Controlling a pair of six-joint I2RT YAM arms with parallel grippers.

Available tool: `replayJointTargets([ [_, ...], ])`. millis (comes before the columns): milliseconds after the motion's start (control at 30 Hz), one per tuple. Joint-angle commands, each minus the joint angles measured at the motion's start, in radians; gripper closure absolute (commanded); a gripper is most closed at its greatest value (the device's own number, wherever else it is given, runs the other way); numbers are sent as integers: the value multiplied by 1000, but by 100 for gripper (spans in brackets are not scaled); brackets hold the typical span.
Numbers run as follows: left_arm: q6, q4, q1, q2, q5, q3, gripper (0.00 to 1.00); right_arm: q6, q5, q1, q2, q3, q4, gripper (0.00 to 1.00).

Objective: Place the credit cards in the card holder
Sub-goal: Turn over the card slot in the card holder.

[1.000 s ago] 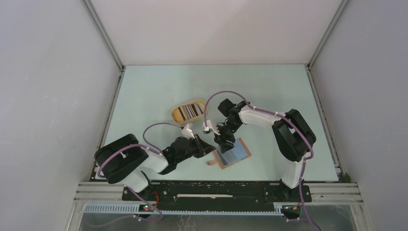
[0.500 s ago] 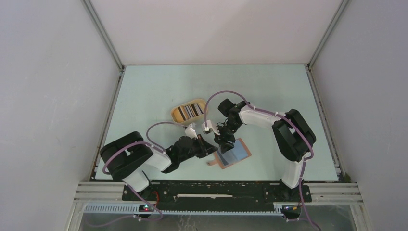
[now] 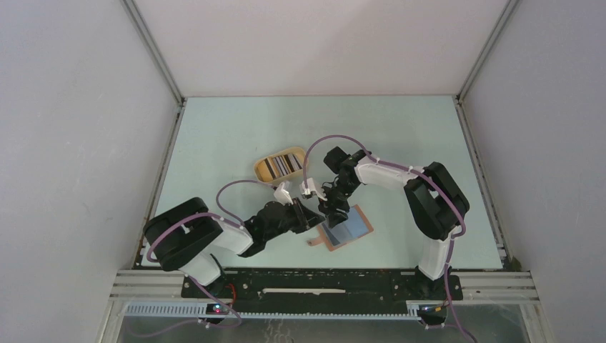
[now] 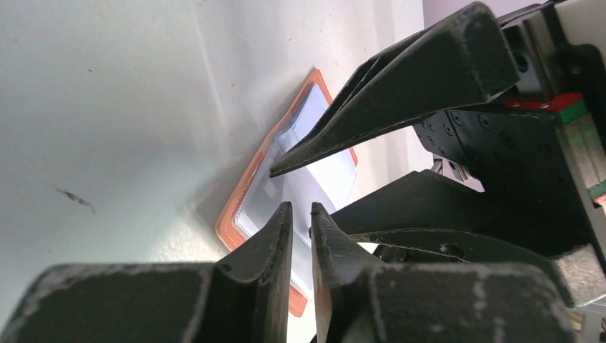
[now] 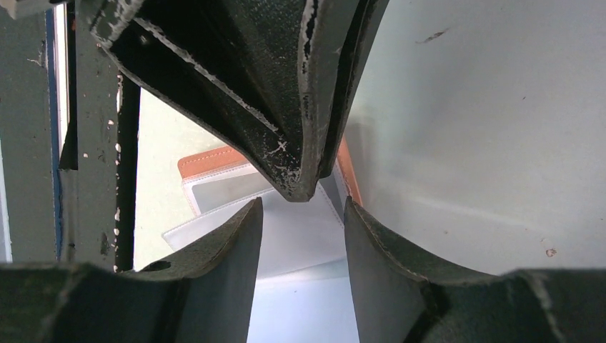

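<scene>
Card holder (image 3: 354,227) lies open. Left gripper (image 3: 316,219), fingers barely parted and empty, points at its left edge. Right gripper (image 3: 333,216), fingers spread, stands over that same edge.

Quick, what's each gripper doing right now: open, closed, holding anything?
Left gripper: jaws slightly apart, nothing between them.
Right gripper: open over the card holder, clamping nothing that shows.
</scene>
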Motion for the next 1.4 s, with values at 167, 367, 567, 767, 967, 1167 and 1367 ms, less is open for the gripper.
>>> replayJointTargets([
  [167,7,-39,-6,-28,-23,-13,94,-16,-15,-4,-45,34,-15,46],
  [367,19,-71,-7,-30,-53,-5,100,-17,-15,-4,-45,34,-16,46],
  [567,29,-87,-13,-5,-34,24,100,-18,-15,-2,-46,34,-18,46],
  [767,32,-87,-27,18,-33,53,100,-17,-15,-2,-47,34,-18,46],
  [967,30,-87,-39,44,-2,86,100,-16,-13,-2,-48,34,-16,46],
  [1167,33,-87,-47,61,5,118,100,-14,-15,-2,-46,34,-16,45],
  [1367,25,-62,-50,108,24,140,99,12,-44,-13,-75,37,-17,36],
])
